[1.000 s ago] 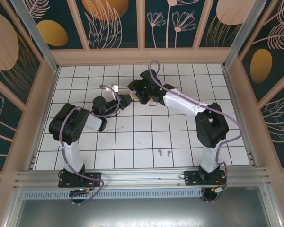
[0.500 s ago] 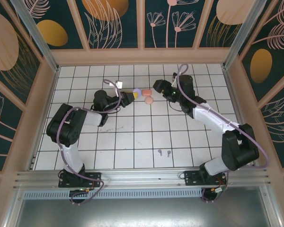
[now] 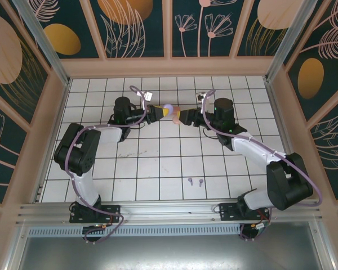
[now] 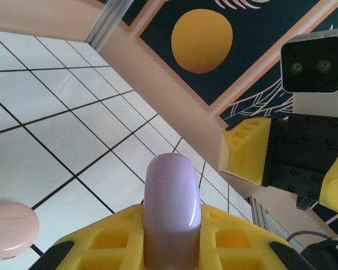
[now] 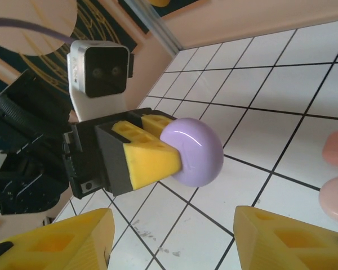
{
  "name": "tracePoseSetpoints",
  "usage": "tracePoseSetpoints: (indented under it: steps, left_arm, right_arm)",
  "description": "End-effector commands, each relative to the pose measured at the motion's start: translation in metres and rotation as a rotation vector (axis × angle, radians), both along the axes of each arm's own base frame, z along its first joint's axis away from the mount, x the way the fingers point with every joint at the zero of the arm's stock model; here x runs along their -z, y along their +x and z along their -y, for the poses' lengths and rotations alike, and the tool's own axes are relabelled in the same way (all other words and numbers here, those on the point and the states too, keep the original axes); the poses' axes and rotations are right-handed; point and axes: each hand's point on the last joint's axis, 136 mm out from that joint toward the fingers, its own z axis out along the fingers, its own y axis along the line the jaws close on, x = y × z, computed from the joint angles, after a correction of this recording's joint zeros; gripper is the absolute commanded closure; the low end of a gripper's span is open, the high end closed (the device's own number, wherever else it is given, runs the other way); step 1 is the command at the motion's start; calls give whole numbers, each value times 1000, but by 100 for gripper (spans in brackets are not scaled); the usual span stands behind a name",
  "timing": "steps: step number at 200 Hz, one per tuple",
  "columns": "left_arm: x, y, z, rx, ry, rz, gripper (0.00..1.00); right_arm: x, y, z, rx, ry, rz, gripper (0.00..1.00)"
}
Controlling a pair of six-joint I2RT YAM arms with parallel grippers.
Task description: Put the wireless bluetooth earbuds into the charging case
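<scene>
**A:** From above, where's everything?
**B:** The purple earbuds (image 3: pixel 190 180) lie on the table (image 3: pixel 158 163) toward six o'clock, well apart from both arms. Near twelve, the left gripper (image 3: pixel 163 111) clamps the purple case (image 3: pixel 169 107). The right gripper (image 3: pixel 183 116) faces it from three o'clock.
**A:** Left wrist?
**B:** The glossy case is pinched upright, with a peach case (image 4: pixel 11 230) at eight o'clock.
**A:** Right wrist?
**B:** Its jaws stand apart, empty. The buds look tiny, light, hard and slippery, so I'd pinch one gently across the stem.

Lilac case (image 5: pixel 192 151), pink case (image 4: pixel 11 228), white gridded table (image 3: pixel 158 163)
</scene>
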Motion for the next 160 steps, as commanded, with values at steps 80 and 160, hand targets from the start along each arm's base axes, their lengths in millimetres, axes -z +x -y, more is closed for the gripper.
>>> tracePoseSetpoints:
  steps: [80, 160]
  left_arm:
    - [-29, -18, 3, 85, 10, 73, 100]
    - [-52, -26, 10, 121, -5, 127, 100]
  right_arm:
    - [-12, 14, -31, -115, 28, 76, 46]
    - [19, 36, -24, -49, -2, 8, 55]
